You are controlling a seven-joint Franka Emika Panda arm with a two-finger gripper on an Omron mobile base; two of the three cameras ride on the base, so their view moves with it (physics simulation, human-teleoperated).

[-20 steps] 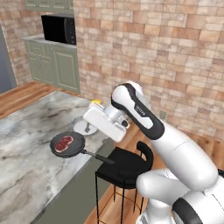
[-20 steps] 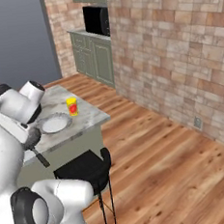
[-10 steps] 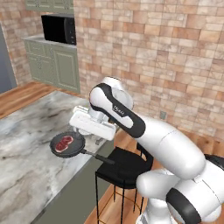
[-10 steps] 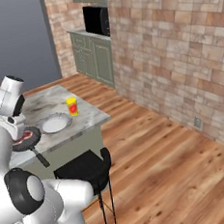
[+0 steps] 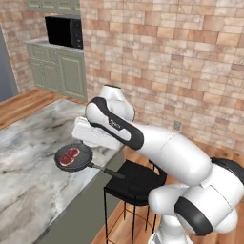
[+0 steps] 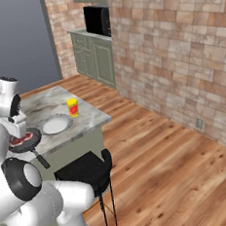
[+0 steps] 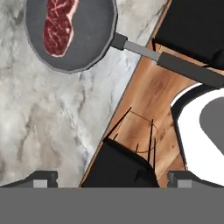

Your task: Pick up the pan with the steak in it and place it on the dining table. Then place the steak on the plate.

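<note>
The dark pan (image 5: 74, 157) lies on the marble dining table (image 5: 28, 190) near its edge, with the red steak (image 5: 70, 154) in it and its long black handle (image 5: 108, 171) reaching out past the edge. In the hand view the pan (image 7: 72, 37) and the steak (image 7: 59, 24) sit at the top left. My gripper (image 7: 111, 178) hangs open above the table edge, apart from the pan, with nothing between its fingertips (image 7: 41, 178). The plate (image 6: 55, 124) rests just beyond the pan (image 6: 25, 141) in the right base view.
A small yellow cup (image 6: 73, 107) stands behind the plate. A black stool (image 5: 136, 178) is tucked against the table's side under the pan handle. Wooden floor (image 6: 164, 168) spreads to the right, up to a brick wall (image 6: 177, 45).
My arm has swung left, carrying the hand from right of the pan to over the table edge beside it. The pan and steak have stayed put. The gripper remains open.
</note>
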